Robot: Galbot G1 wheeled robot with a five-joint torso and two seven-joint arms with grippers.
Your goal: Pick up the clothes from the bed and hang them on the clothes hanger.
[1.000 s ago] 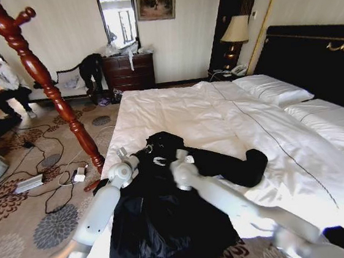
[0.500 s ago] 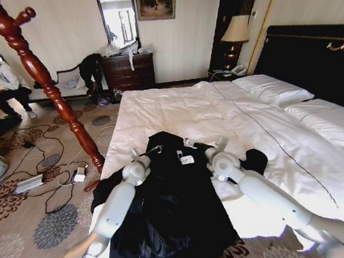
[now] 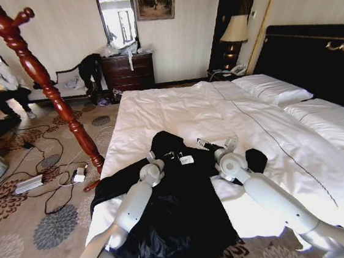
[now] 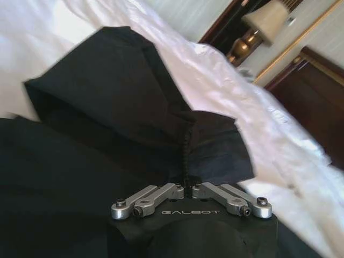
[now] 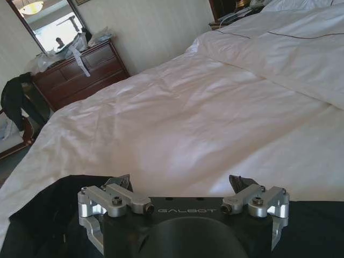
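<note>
The black coat [image 3: 168, 209] is laid crosswise on the bed [image 3: 219, 111], collar toward the far side, hem hanging off the near side. Its collar is just ahead of the left gripper [image 3: 162, 156]; the right gripper [image 3: 213, 144] is spread wide beside it. The coat stand [image 3: 44, 81] is planted on patterned carpet [image 3: 23, 231].

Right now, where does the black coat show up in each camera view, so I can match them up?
Head view: the black coat lies spread on the bed's near corner, between both arms.
Left wrist view: the coat fills the foreground ahead of the left end effector.
Right wrist view: the coat is a dark strip along the lower edge.
Shared landmark: the white duvet.
</note>
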